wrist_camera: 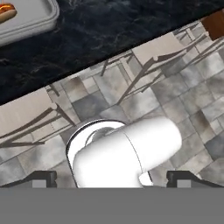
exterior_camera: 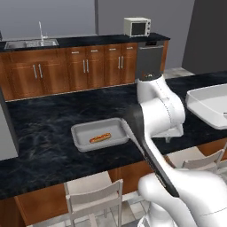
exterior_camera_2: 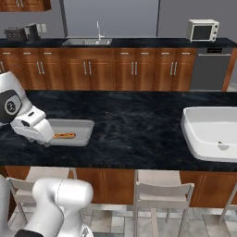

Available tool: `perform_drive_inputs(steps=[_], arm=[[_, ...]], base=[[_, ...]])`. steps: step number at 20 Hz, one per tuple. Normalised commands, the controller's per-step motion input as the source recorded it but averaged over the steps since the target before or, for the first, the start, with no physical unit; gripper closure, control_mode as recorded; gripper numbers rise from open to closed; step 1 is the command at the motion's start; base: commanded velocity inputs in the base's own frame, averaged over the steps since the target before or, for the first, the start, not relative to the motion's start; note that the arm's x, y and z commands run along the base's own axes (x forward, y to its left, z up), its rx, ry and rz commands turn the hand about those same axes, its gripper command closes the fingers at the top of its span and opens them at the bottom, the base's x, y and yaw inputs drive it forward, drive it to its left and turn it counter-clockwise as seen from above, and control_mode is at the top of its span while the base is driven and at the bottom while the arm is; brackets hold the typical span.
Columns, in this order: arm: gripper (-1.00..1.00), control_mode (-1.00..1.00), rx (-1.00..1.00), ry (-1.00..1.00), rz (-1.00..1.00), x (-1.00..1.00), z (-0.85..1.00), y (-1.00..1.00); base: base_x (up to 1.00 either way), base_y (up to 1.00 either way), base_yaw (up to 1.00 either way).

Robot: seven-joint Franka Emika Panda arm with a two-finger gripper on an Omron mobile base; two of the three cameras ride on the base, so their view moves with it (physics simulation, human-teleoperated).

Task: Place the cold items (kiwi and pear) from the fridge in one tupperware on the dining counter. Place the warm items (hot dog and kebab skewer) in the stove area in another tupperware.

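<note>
Counting the task's things on the dark dining counter (exterior_camera: 48, 133): two grey tupperware containers and one hot dog. The smaller tupperware (exterior_camera: 100, 133) sits near the counter's front edge, toward its left half in the left base view, and the hot dog (exterior_camera: 100, 138) lies flat inside it, roughly at the middle of its floor. The larger tupperware (exterior_camera_2: 214, 133) stands at the counter's right end, well apart from the first, with its near rim reaching the front edge; nothing can be seen lying in it. Three chairs (exterior_camera_2: 163, 194) stand tucked under the counter's front edge.

The gripper (wrist_camera: 112, 177) has its two dark finger tips (wrist_camera: 41, 178) spread as wide as they go, released, with nothing between them and nothing touching them. It points down past the counter's front edge toward the tiled floor (wrist_camera: 183, 109), where chair seats and legs appear below it.

In the hand view, the hot dog's tupperware lies at the far corner of the picture, on the counter beyond the front edge and well apart from the finger tips. In the right base view the arm's white hand section overlaps that container's left end, so contact there cannot be judged.

Along the back wall run wooden cabinets, a sink (exterior_camera_2: 87, 41) and a microwave (exterior_camera_2: 202, 30).
</note>
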Motion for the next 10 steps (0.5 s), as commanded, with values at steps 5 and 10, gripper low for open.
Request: perform_drive_inputs(steps=[5,10], arm=[[-1.00,-1.00,-0.01,0.01,0.30,-0.40,0.35,-0.37],[-1.00,-1.00,0.00,0.03,0.17,0.03,0.23,-0.27]], base=[[0.00,0.00,0.00],[0.00,0.00,0.00]])
